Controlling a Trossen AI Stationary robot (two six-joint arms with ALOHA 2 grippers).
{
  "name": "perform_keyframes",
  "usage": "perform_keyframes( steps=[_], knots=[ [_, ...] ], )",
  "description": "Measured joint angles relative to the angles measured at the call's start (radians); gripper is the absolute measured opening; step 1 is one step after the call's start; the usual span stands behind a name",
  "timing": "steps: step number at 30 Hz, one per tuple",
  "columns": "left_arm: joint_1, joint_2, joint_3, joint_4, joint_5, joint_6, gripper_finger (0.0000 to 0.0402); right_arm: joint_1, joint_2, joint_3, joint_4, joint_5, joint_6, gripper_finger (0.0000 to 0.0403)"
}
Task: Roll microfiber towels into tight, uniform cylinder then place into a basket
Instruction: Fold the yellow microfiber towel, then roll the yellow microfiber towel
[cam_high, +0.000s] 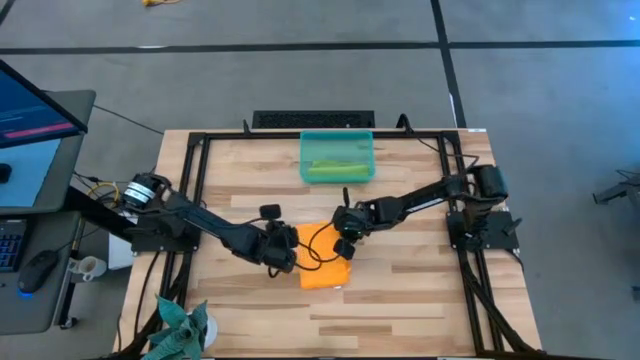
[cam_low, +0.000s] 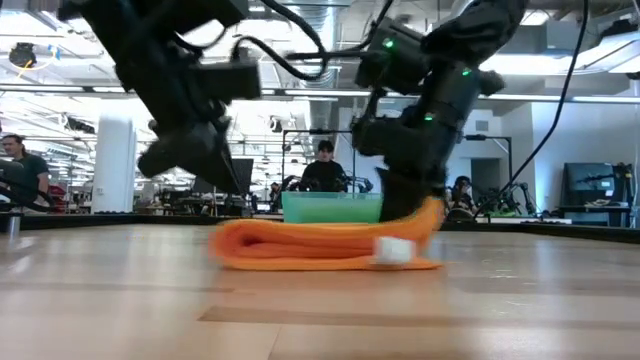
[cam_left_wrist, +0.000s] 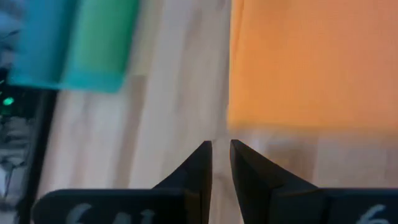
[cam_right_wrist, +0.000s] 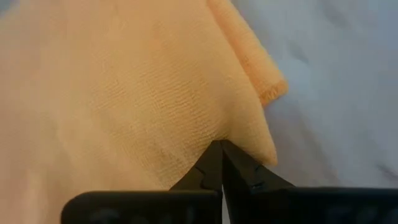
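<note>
The right gripper (cam_right_wrist: 221, 149) has its fingers pinched together on a corner of the orange towel (cam_high: 322, 262), lifting that edge a little off the table (cam_high: 420, 300) (the low view shows the cloth curling up under it). The left gripper (cam_left_wrist: 221, 149) hovers just beside the opposite edge of the orange towel, its fingers nearly closed with a thin gap between them and nothing held. The orange towel lies folded flat near the middle of the table, a white tag (cam_low: 394, 250) showing at its front. Beyond the orange towel, at the far edge, sits the basket (cam_high: 337, 140), with the green towel (cam_high: 338, 169) inside it.
</note>
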Motion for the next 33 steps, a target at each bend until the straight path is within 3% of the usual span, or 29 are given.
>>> perform_keyframes(
  steps=[4, 9, 14, 22, 28, 33],
  knots=[
    [-0.047, -0.068, 0.0, -0.119, -0.066, -0.114, 0.005, 0.042, -0.05, -0.006, -0.078, 0.117, 0.0, 0.0023],
    [-0.116, -0.12, 0.0, -0.131, -0.122, -0.158, 0.005, 0.087, -0.114, -0.019, -0.083, 0.159, 0.0, 0.0021],
    [-0.157, -0.124, 0.0, -0.041, -0.132, -0.056, 0.005, 0.127, -0.198, -0.017, -0.067, 0.205, -0.033, 0.0028],
    [-0.213, -0.123, 0.018, 0.121, -0.135, 0.158, 0.005, 0.302, -0.333, -0.016, -0.143, 0.473, -0.131, 0.0027],
    [-0.288, -0.123, 0.088, 0.126, -0.199, 0.211, 0.005, 0.469, -0.396, -0.015, -0.146, 0.664, -0.198, 0.0028],
    [-0.344, -0.123, 0.138, 0.126, -0.205, 0.219, 0.005, 0.567, -0.415, -0.015, -0.045, 0.735, -0.346, 0.0025]
  ],
)
